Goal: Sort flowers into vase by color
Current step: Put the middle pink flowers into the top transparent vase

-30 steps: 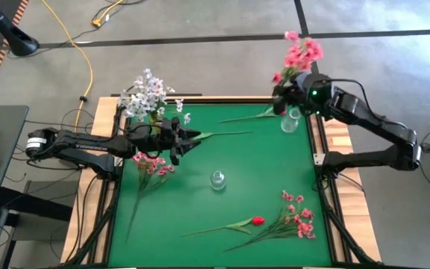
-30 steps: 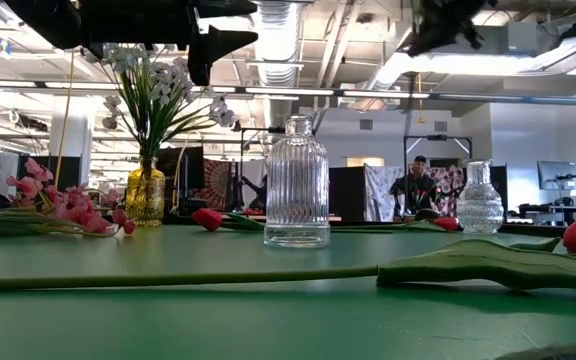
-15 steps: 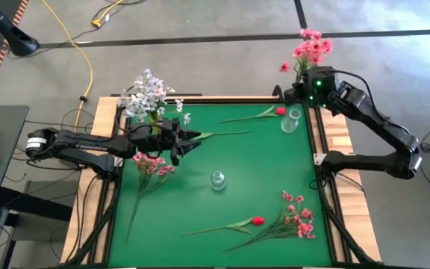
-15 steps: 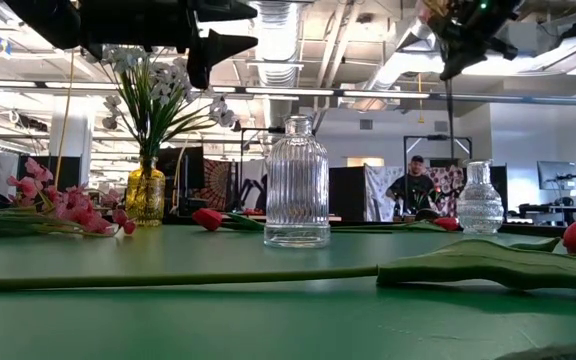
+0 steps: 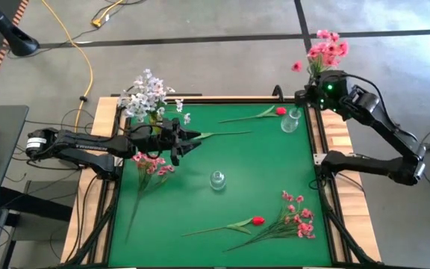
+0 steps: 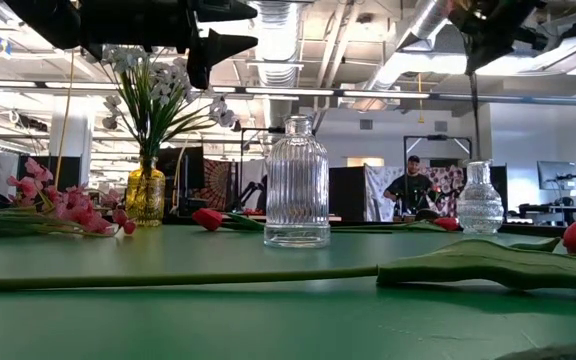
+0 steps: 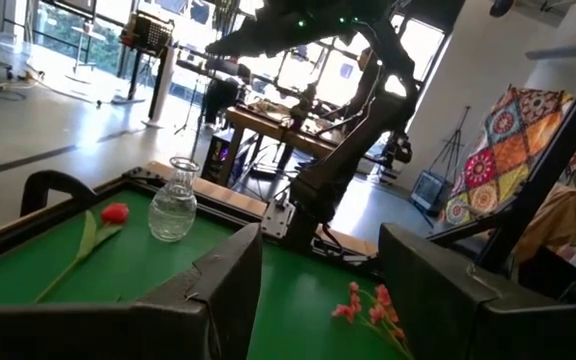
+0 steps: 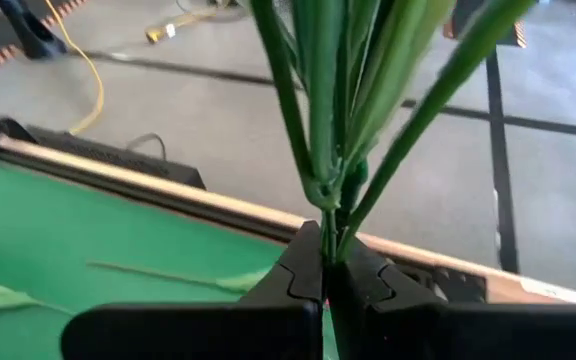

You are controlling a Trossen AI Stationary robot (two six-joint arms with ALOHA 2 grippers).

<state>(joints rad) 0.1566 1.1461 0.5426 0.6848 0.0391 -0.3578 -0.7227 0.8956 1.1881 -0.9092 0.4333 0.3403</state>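
No brand, label or writing is readable. The right gripper (image 5: 320,84), above the table's far right corner, pinches a pink many-bloom spray (image 5: 324,51) by its green stem. The left gripper (image 5: 187,140), jaws partly open and empty, hovers beside the whitish-lavender cluster (image 5: 146,93) in the small yellow glass vase (image 6: 145,196).

Bright, even light falls from overhead, and the green worktop (image 5: 222,161) shows only faint, soft shadows under the flowers. From table height the ceiling strip lights (image 6: 298,92) glare white and the ribbed vase (image 6: 297,183) catches pale highlights, while the near stem (image 6: 218,277) and the room behind go soft. Past the left gripper (image 7: 318,290), the far windows (image 7: 88,20) wash out. At the right wrist, the close green stems (image 8: 328,110) are blurred.
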